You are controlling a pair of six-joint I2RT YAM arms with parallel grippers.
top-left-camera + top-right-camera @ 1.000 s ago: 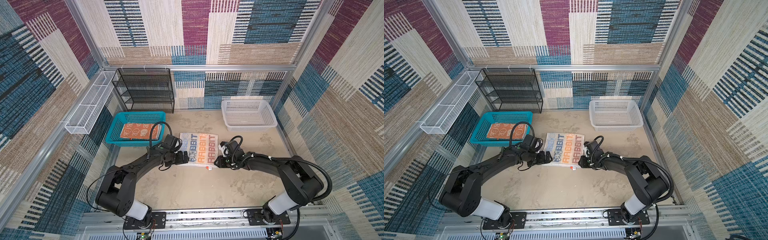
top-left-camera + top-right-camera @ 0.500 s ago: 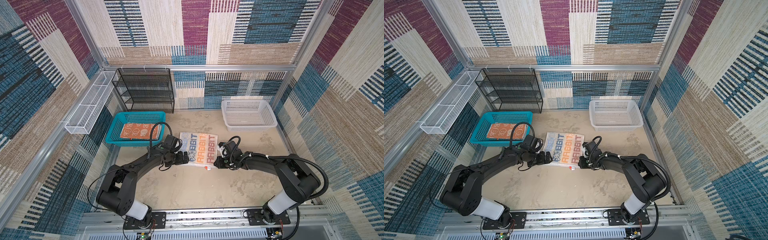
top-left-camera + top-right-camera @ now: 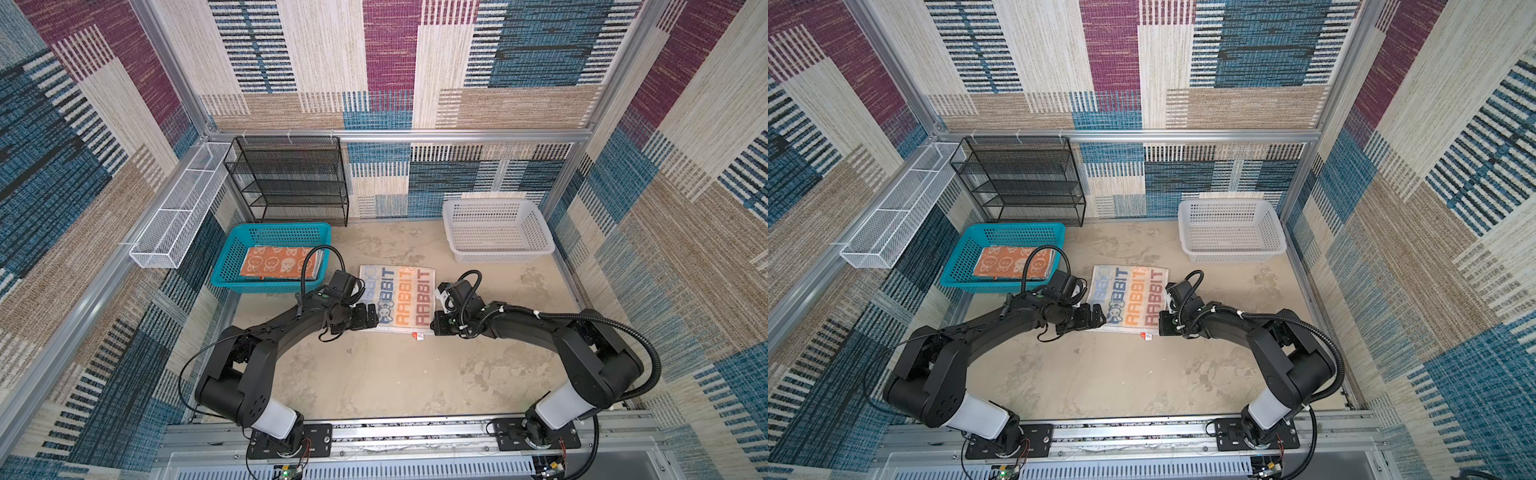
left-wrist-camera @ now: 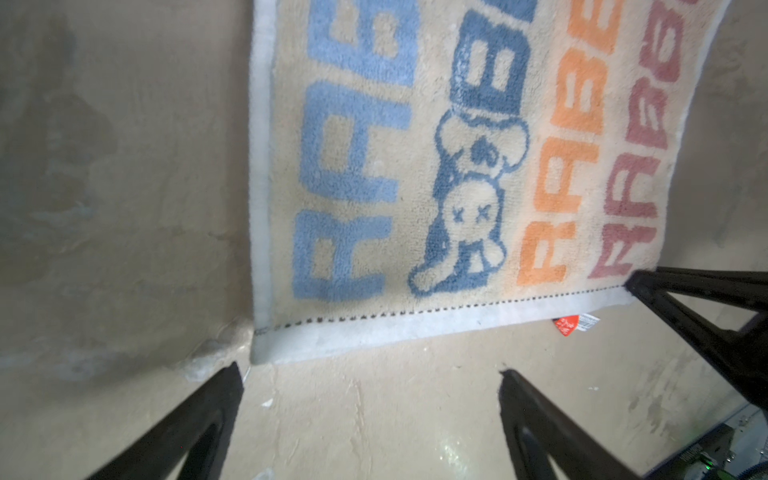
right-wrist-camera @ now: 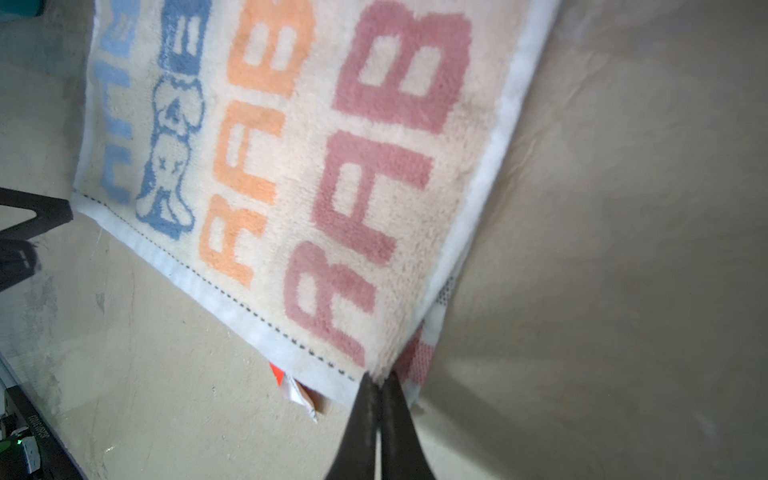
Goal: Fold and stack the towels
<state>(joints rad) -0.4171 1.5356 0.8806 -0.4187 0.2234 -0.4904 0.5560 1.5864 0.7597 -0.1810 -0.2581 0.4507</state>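
The RABBIT towel [image 3: 397, 297] lies flat on the table [image 3: 395, 382] at the middle of both top views, lettering up. A red tag [image 3: 417, 336] pokes out from under its lower edge. The right gripper [image 5: 376, 376] is pinched tight on the towel's lower right corner as the top views show it [image 3: 435, 326]. In the right wrist view its two fingers meet on the white hem, and the corner is raised a little so that some of the underside shows. The left gripper [image 4: 369, 370] stands wide and holds nothing. In the left wrist view its fingers [image 4: 199, 419] sit low over the bare table, just short of the towel's lower left corner and apart from the hem. In a top view it sits at the towel's left edge [image 3: 1096, 318]. The orange towel [image 3: 278, 262] lies folded in the blue basket [image 3: 274, 226], at the upper left of the RABBIT towel and well apart from it. A white basket [image 3: 496, 203] stands at the upper right near the back wall, and a black rack [image 3: 291, 178] stands behind the blue basket.
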